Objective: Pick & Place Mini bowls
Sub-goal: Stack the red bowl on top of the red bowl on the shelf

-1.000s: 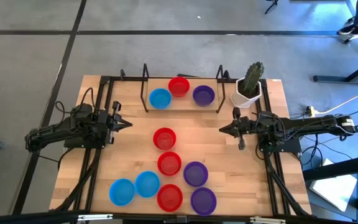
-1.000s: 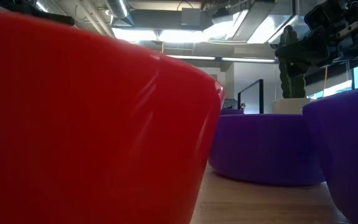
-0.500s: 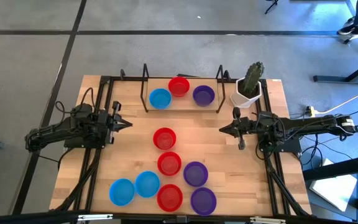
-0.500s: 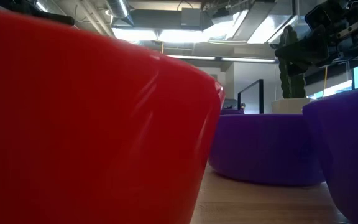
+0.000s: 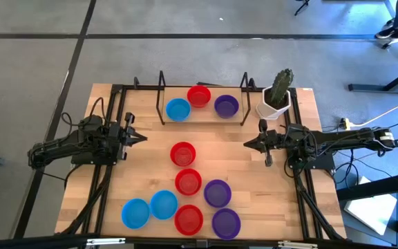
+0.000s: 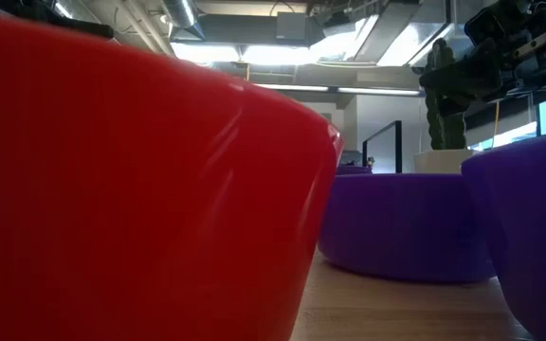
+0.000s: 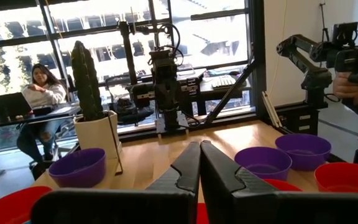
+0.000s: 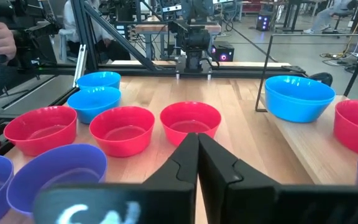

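**Ten mini bowls laid out, both arms parked shut**

Nearest the black wire rack (image 5: 202, 104), and sitting inside its frame at the table's far edge, are three mini bowls: a blue one (image 5: 177, 109), a red one (image 5: 199, 96) and a purple one (image 5: 226, 106). Below the rack, toward the near edge, a lone red bowl (image 5: 183, 153) sits mid-table. Farther from the rack again lies a tight cluster: another red bowl (image 5: 188, 182), a purple bowl (image 5: 217, 193), two blue bowls (image 5: 149, 209), a red (image 5: 188, 219) and a purple (image 5: 226, 223) at the near edge.

The left gripper (image 5: 138, 137) waits to the left below the rack, its fingers pressed together and empty, as the left wrist view shows. The right gripper (image 5: 251, 144) waits to the right below the rack, likewise clenched on nothing.

The risk, as I judge it, lies in the cluster: several bowls touch or nearly touch, so a finger coming down on one rim could nudge or tip its neighbour. The bowls look light and smooth, so a poor pinch might let one slip. The potted cactus (image 5: 278, 95), just right of the rack, stands close to the right arm's path.

The surface is a pale wooden tabletop (image 5: 137, 173) on a grey floor. Beyond it are windows, other rigs, and a seated person (image 7: 39, 93).
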